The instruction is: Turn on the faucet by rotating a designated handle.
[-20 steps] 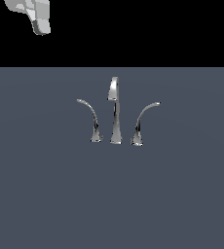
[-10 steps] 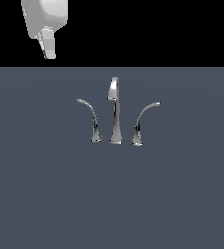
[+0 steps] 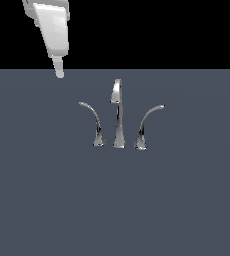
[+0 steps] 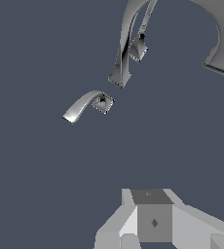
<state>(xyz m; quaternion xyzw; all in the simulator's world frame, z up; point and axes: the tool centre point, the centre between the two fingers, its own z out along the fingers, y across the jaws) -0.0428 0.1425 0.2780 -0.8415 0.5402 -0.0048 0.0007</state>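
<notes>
End effector high at exterior view's left, grip state unclear, well apart from handle, faucet beside.

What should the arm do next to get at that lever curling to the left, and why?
Probably keep descending toward the exterior view's right: the gripper hangs above and left of the handle, well apart from it, with nothing between them. The spout stands just beyond, so approach from the lever's tip side.
</notes>
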